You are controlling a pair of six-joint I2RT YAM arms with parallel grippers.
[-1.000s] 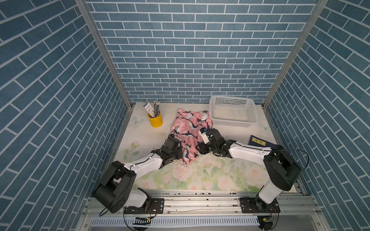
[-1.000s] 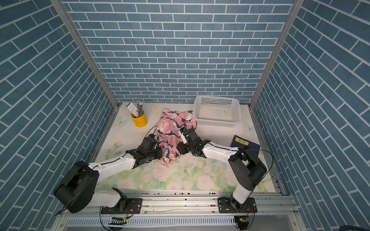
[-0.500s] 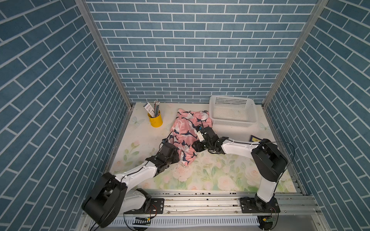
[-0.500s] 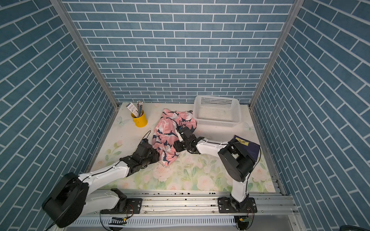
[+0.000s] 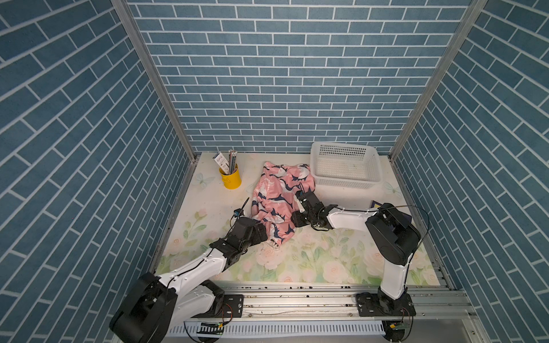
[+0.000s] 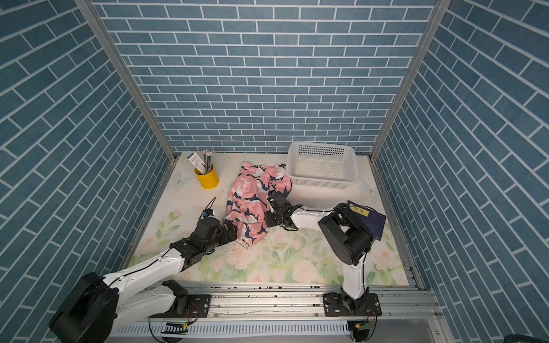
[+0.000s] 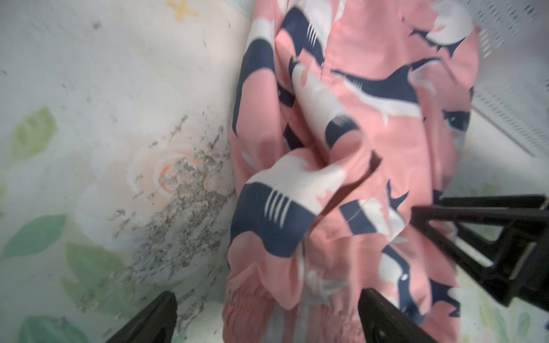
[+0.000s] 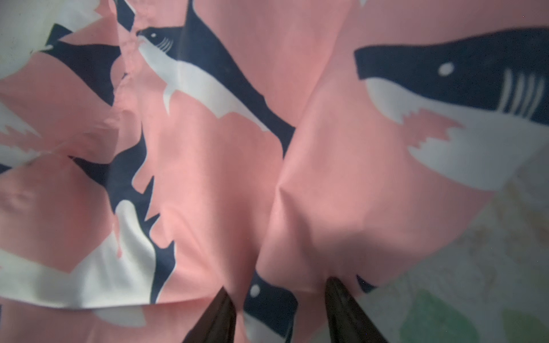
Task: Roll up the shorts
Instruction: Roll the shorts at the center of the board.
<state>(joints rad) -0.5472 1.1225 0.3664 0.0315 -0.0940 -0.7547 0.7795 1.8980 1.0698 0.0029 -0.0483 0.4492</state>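
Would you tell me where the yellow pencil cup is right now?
In both top views the yellow pencil cup stands at the far left corner of the floral table, the shorts lying apart to its right.

Other things on the flowered desk (image 5: 312, 261)

A yellow cup (image 5: 230, 179) stands upright near the far left corner and holds pencils (image 5: 232, 156) and a small printed box (image 5: 220, 159) (its text is too small to read). A white basket (image 5: 344, 183) with perforated walls sits at the far right, close to the blue brick wall (image 5: 282, 74). A dark blue book (image 6: 372, 221) with a yellow label lies near the right edge. In the left wrist view, grey scuffs (image 7: 184, 208) mark the desk cover.
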